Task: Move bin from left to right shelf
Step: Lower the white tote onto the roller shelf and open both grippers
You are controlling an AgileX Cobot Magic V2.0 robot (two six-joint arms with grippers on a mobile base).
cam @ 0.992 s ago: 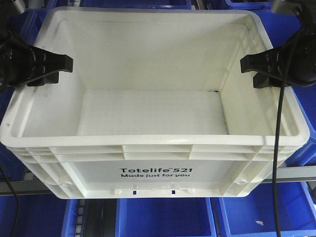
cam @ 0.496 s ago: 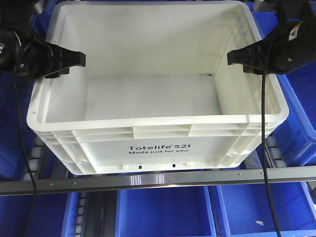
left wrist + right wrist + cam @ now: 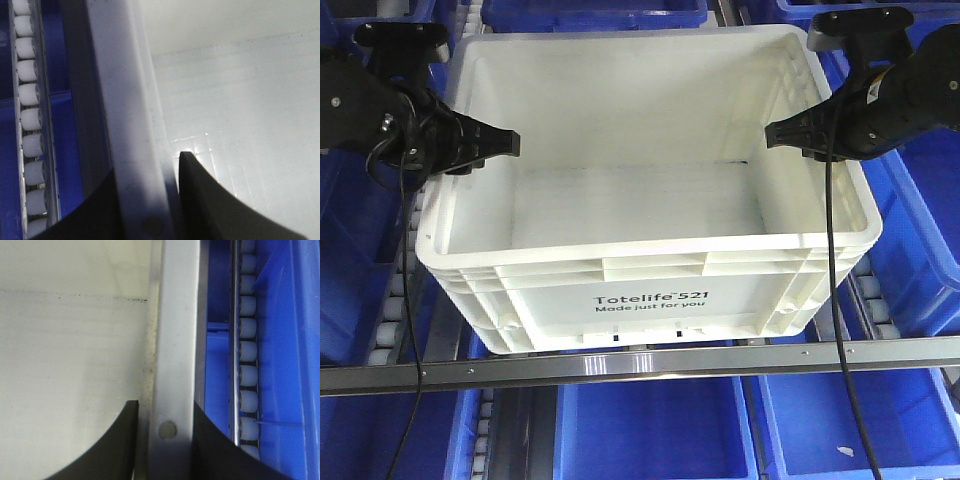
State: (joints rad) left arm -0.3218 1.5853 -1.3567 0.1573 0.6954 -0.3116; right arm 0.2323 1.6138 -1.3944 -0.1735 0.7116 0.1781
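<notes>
Since half a second ago the bin [image 3: 650, 200] has slid farther back from the camera, so it looks smaller and its back rim sits lower in the front view. More of the roller rails shows on both sides of it now. Both arms went back with it.

Now the bin sits on a shelf of roller rails [image 3: 398, 290], behind a grey metal bar [image 3: 640, 362] that runs across the front. It is a big white plastic box with smooth walls, a flat floor and a thick rim with ribs under it. Black words are printed on its front. It is empty.

Blue bins [image 3: 655, 435] lie below it and on both sides. They are plastic too, and shiny.

The left gripper [image 3: 485, 148] is black. It is clamped on the bin's left rim, about halfway along. In the left wrist view one finger [image 3: 210, 205] is inside the wall and the other is outside, with the rim squeezed between them.

The right gripper [image 3: 798, 135] is black as well. It is clamped on the right rim, straight across from the left one. In the right wrist view its fingers [image 3: 107, 445] sit on each side of the rim, tight against it. A small round mark shows on the rim between them.

Little white rollers [image 3: 247, 350] run in a row just outside the bin's wall.
</notes>
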